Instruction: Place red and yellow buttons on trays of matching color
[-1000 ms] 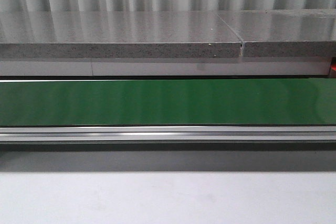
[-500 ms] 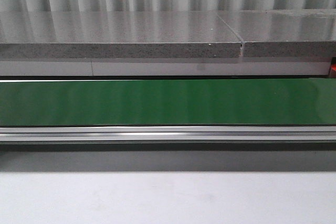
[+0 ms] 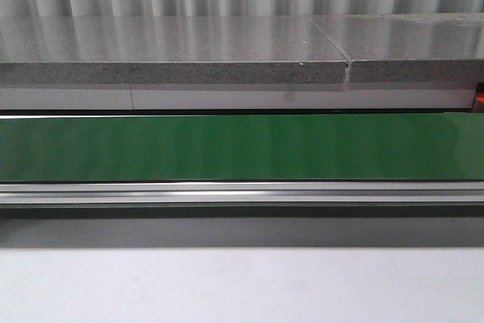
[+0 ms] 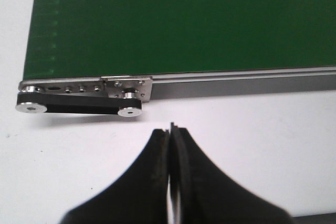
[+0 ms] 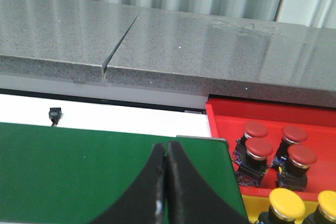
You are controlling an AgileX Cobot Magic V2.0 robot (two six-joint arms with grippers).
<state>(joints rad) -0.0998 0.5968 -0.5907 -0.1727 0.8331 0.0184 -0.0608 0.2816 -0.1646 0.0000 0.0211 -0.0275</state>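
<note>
Your left gripper (image 4: pixel 170 129) has its two black fingers pressed together with nothing between them, and it hangs over the bare white tabletop (image 4: pixel 252 129) just beside the near edge of the green belt (image 4: pixel 178 19). Close to it sits the belt's end corner, where a silver bracket (image 4: pixel 127 83) and a black link with two silver rollers (image 4: pixel 79 107) stick out from the metal side rail. Your right gripper (image 5: pixel 167 153) is likewise closed tight and empty, poised above the other end of the green belt, near its end edge. Just past that edge you can see the red tray (image 5: pixel 273 114), and four red buttons (image 5: pixel 275 148) stand upright inside it in a close cluster, each on a black base. Next to the red tray, toward the wrist camera, two yellow buttons (image 5: pixel 286 204) show their caps; a strip of yellow beneath them may be the yellow tray, but too little of it shows for you to be sure. Beyond the belt runs a grey speckled stone ledge (image 5: pixel 173 45) with a seam across it, and ribbed metal sheeting rises behind it. From the front you see only the belt, its silver rail (image 3: pixel 242 193), the ledge and the white tabletop, with a sliver of red at the far right edge.
</note>
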